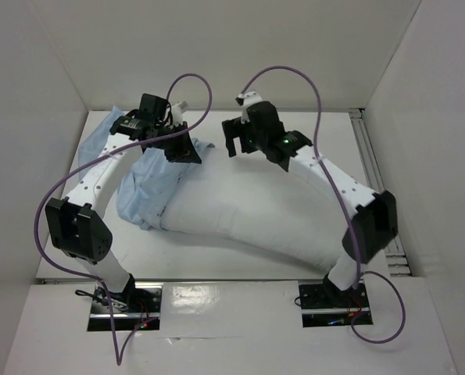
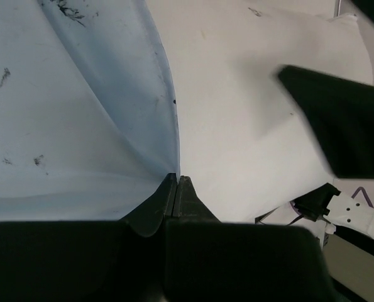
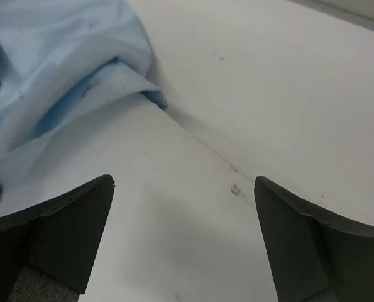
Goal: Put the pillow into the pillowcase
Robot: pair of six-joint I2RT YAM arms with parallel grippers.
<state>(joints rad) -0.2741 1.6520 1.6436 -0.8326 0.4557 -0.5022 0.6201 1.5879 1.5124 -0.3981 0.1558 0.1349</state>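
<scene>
Left gripper (image 2: 176, 186): clamped on limp pillowcase (image 2: 80, 113) hem. Right gripper (image 3: 183, 217): wide apart, empty. Grasp soft, bulky pillow (image 1: 263, 223) at seam.

White links (image 1: 91, 176), black joints (image 1: 76, 230), purple cables (image 1: 191, 76), black right claw (image 3: 183, 182)

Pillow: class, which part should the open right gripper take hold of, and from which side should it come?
Probably the pillow's far seamed edge, just outside the pillowcase mouth, coming down from above with the open right gripper. That edge looks thin enough to pinch; the plump middle looks too broad. The left gripper is shut on the pillowcase beside it.
</scene>
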